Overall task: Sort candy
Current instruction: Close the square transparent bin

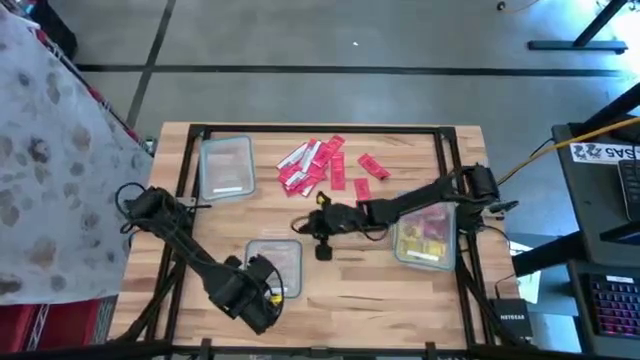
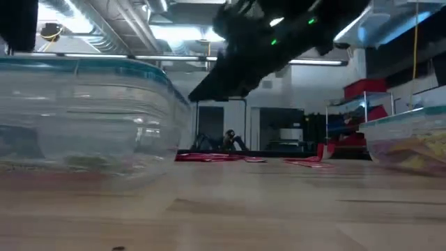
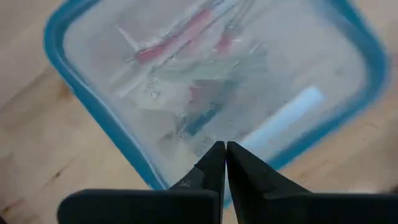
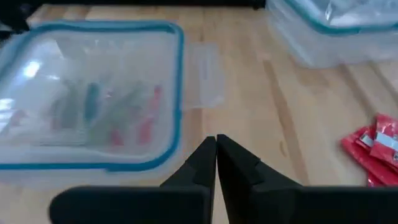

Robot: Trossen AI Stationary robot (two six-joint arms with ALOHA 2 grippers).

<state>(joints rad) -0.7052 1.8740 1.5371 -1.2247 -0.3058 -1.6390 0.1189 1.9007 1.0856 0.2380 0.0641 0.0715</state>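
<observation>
Red candy [image 1: 315,165] lies in a loose pile on the far middle of the table, also in the low view [image 2: 216,157] and the right wrist view [image 4: 376,149]. Yellow and red candy [image 1: 428,232] fills the clear tub at the right. My left gripper [image 3: 225,152] is shut with nothing between its fingers, above the near middle tub [image 1: 277,262], which holds silvery and red pieces [image 3: 193,93]. My right gripper [image 4: 216,146] is shut and empty over bare wood at the table's centre [image 1: 322,228], between the pile and that tub [image 4: 93,99].
A third clear tub [image 1: 226,166] stands at the far left, seen also in the right wrist view [image 4: 336,25]. Two single red pieces [image 1: 372,168] lie right of the pile. Black frame rails [image 1: 190,160] run along the table's left and right sides.
</observation>
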